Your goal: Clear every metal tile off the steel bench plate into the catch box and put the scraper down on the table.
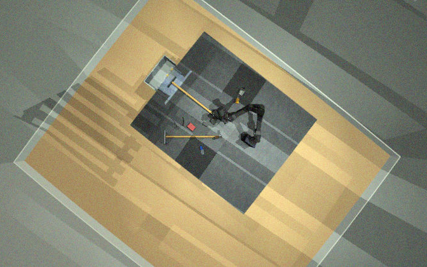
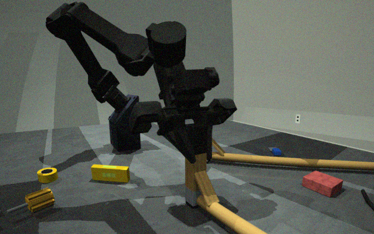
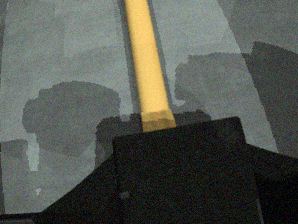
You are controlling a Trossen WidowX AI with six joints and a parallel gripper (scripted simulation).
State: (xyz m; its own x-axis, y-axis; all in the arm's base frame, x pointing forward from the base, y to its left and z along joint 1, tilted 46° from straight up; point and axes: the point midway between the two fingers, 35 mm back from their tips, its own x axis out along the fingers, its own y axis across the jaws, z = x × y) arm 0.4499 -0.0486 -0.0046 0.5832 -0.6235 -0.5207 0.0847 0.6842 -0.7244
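My gripper (image 1: 212,113) (image 2: 200,159) is shut on the upright wooden grip of the long scraper. The scraper's yellow handle (image 1: 192,96) (image 2: 232,216) (image 3: 146,60) runs from that grip towards the steel bench plate (image 1: 178,80). Its dark head (image 1: 171,82) is over the plate, towards the catch box side. The catch box (image 1: 158,74) adjoins the plate's far end. Any tiles under or behind the head are hidden.
A second long-handled tool (image 1: 192,136) (image 2: 299,161) lies beside a red block (image 1: 191,126) (image 2: 322,183), a blue-handled item (image 1: 201,148) (image 2: 276,151) and a black curved piece (image 2: 370,201). A yellow box (image 2: 109,174), yellow tape roll (image 2: 47,175) and orange-handled tool (image 1: 237,100) (image 2: 40,199) lie opposite.
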